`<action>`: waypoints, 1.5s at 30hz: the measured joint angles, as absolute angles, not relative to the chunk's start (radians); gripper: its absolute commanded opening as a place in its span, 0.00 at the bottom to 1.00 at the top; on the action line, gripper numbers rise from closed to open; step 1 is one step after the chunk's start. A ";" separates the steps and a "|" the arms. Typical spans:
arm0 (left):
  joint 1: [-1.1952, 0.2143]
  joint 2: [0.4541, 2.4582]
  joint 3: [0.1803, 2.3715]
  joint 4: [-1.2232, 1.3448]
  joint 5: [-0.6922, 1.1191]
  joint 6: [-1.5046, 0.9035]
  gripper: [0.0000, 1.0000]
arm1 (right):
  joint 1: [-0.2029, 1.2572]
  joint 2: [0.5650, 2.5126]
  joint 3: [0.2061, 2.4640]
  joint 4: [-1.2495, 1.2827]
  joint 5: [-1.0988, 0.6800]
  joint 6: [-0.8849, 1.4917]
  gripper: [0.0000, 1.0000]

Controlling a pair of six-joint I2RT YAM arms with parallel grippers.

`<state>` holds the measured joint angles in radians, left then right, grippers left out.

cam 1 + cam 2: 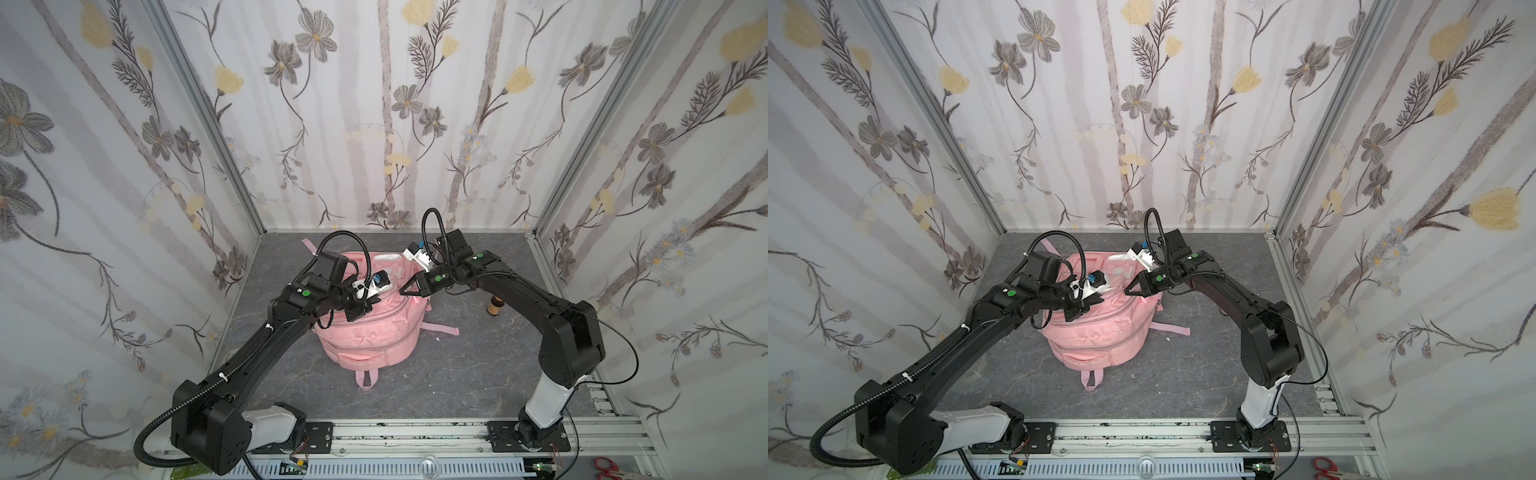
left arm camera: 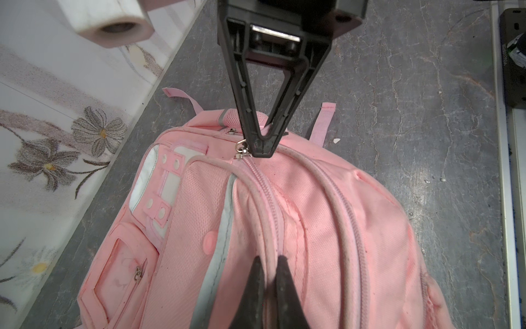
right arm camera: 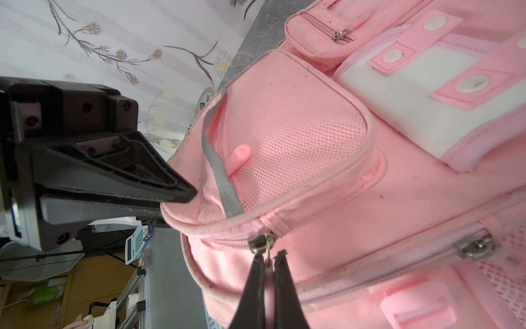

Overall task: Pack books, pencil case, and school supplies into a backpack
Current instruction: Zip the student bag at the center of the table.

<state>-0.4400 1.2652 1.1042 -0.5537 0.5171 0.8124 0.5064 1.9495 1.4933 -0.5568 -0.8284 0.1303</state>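
**Both grippers clamped on the pink backpack's zip line**

The large, soft pink fabric backpack lies in the middle of the grey marbled tabletop, between the two arms. Its white-trimmed front pockets are turned toward the far wall. Pink straps trail from it onto the table on the robot's right, at the far left and at the near edge.

The right gripper reaches in from the right. Its black jaws are pressed together on the small metal zip pull at the pack's raised edge.

The left gripper comes in from the left. Its jaws are pinched tight on the pink piped seam of the same zip, a little way along from the pull. In the left wrist view, the zip teeth between the two grippers are meshed.

A small brown cylinder stands on the tabletop under the right arm, well apart from the pack. Floral-papered walls enclose the table on three sides. Red-handled scissors lie outside the near rail.
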 measured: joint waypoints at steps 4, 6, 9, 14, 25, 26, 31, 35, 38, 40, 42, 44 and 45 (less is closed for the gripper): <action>-0.425 1.265 1.102 -0.539 0.530 0.807 0.00 | 0.506 1.963 1.515 -0.567 -0.833 0.139 0.00; -0.421 1.265 1.086 -0.488 0.531 0.781 0.00 | 0.503 1.971 1.534 -0.574 -0.828 0.148 0.00; -0.419 1.279 1.045 -0.368 0.528 0.718 0.00 | 0.495 1.996 1.589 -0.586 -0.790 0.165 0.04; -0.419 1.369 1.016 -0.187 0.522 0.588 0.00 | 0.467 2.043 1.689 -0.575 -0.642 0.222 0.37; -0.451 1.467 1.073 -0.145 0.474 0.460 0.77 | 0.429 1.991 1.669 -0.509 -0.458 0.274 0.49; -0.450 1.457 1.072 -0.141 0.468 0.438 0.79 | 0.425 1.976 1.657 -0.498 -0.448 0.281 0.49; -0.451 1.372 1.033 -0.084 0.463 0.389 0.85 | 0.426 1.897 1.602 -0.479 -0.416 0.310 0.50; -0.451 1.264 0.979 -0.033 0.433 0.332 0.86 | 0.424 1.837 1.587 -0.477 -0.379 0.332 0.50; -0.451 1.160 0.935 0.012 0.355 0.285 0.87 | 0.416 1.792 1.588 -0.478 -0.344 0.346 0.50; -0.446 1.090 0.909 0.038 0.262 0.258 0.87 | 0.406 1.759 1.588 -0.483 -0.318 0.361 0.50; -0.432 1.021 0.878 0.059 0.133 0.238 0.86 | 0.390 1.715 1.587 -0.489 -0.250 0.381 0.50; -0.411 0.964 0.841 0.081 -0.006 0.222 0.86 | 0.373 1.663 1.575 -0.488 -0.179 0.393 0.55; -0.396 0.937 0.818 0.094 -0.084 0.211 0.86 | 0.364 1.628 1.559 -0.485 -0.128 0.393 0.58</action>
